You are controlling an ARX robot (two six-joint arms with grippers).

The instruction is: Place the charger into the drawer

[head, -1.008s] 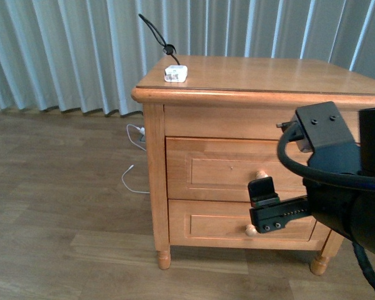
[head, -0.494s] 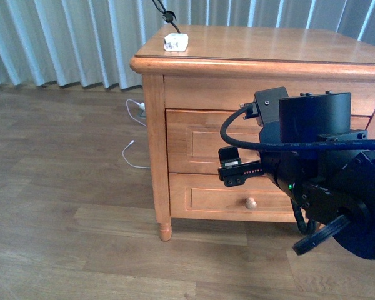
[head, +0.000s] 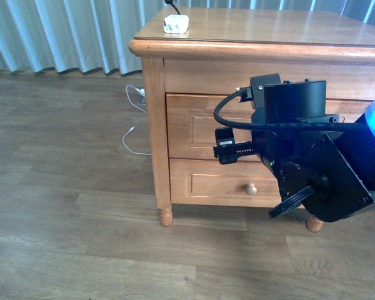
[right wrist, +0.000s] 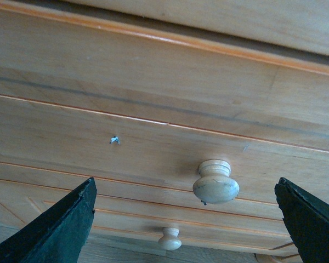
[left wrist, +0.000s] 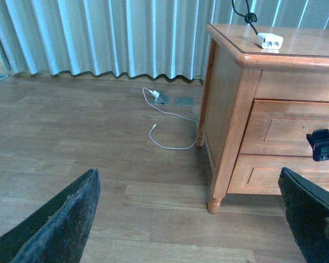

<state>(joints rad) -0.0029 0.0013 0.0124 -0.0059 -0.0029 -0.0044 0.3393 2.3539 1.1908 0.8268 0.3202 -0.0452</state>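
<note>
Front faces cabinet [head: 155, 125]; right wrist close on drawer [right wrist: 153, 156].

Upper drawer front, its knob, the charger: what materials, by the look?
Drawer: wood, honey-coloured with a satin sheen; grain lines run across it, solid or veneer unclear. Knob: paler turned wood, scuffed, seemingly unvarnished. Charger: white block, probably smooth moulded plastic.

A: Front view: right arm [head: 300, 156] covers most of the drawer [head: 190, 128], knob [right wrist: 215, 182] included.
B: Charger [head: 175, 24] on the cabinet [head: 151, 119] top?
A: Block shows; its cable [head: 170, 2] is cut by the frame edge. Cabinet's right end cropped too.
B: Right wrist: speck [right wrist: 114, 139] on the drawer front near the knob, maybe a chip, too small to tell.
</note>
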